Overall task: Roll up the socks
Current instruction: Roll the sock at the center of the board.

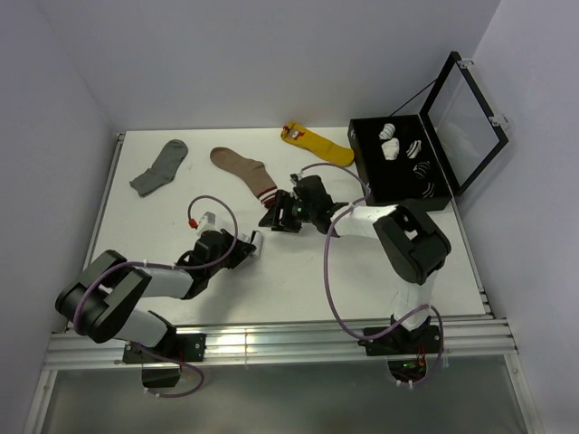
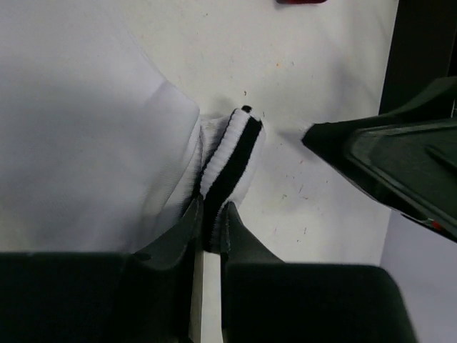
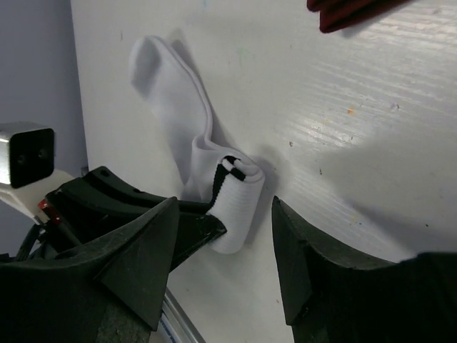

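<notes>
**Pinning the cuff so the roll can be taken over**

Working low over the table, the left gripper has its jaws pressed together on the socks. It bites the cuff end right where the dark stripe runs (in the left wrist view the band shows as one black line between white ribs). That pinch reads as an anchor. With the fabric clamped and the first turn standing on edge, the curl cannot spring flat.

The right gripper sits with its jaws spread to either side of the little roll, and neither finger is plainly pressing it. This looks like a line-up for taking over the bundle. I judge the rolling barely begun.

The socks lie mid-table, at the point where the two grippers meet. The cuff end is curled into a short, fat cylinder, and the toe end trails flat and limp away from it. The knit is soft, matte white, and ribbed at the cuff. I cannot tell whether one layer or two make up the roll. The tabletop beneath is hard and painted white with fine scuffs, so the cloth should slide readily rather than catch.
</notes>
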